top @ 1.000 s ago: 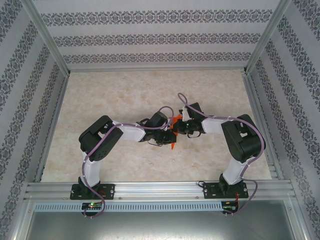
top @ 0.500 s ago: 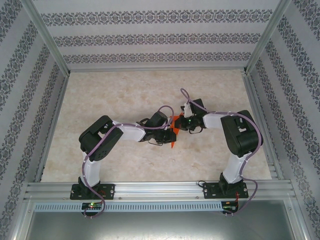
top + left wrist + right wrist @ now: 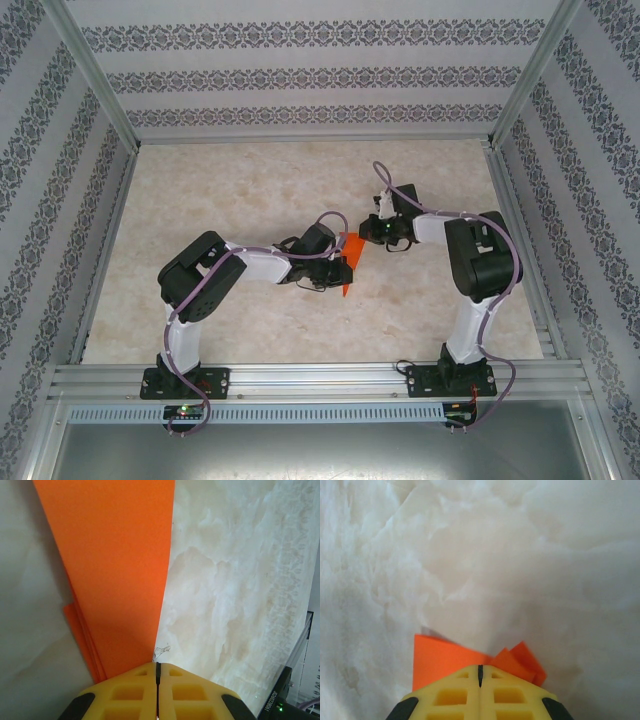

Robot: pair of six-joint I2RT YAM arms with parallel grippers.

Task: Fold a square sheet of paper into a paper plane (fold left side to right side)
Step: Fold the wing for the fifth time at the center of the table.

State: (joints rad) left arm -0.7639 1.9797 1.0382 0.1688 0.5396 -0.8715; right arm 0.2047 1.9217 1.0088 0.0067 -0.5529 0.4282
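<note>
The bright orange folded sheet of thin paper (image 3: 115, 580) is matt, plain and smooth, and its stacked layers end in crisp edges. The pale table (image 3: 230, 590) beneath it has a cream marble-patterned surface, smooth with a faint sheen. The jaws of the left gripper (image 3: 157, 666) and the right gripper (image 3: 480, 669) are matt yellow plastic moulded with square recesses, backed by black plastic. The silver frame rail (image 3: 320, 378) looks like brushed metal. The patterned walls (image 3: 320, 75) look matt, whether printed paper or cloth.
</note>
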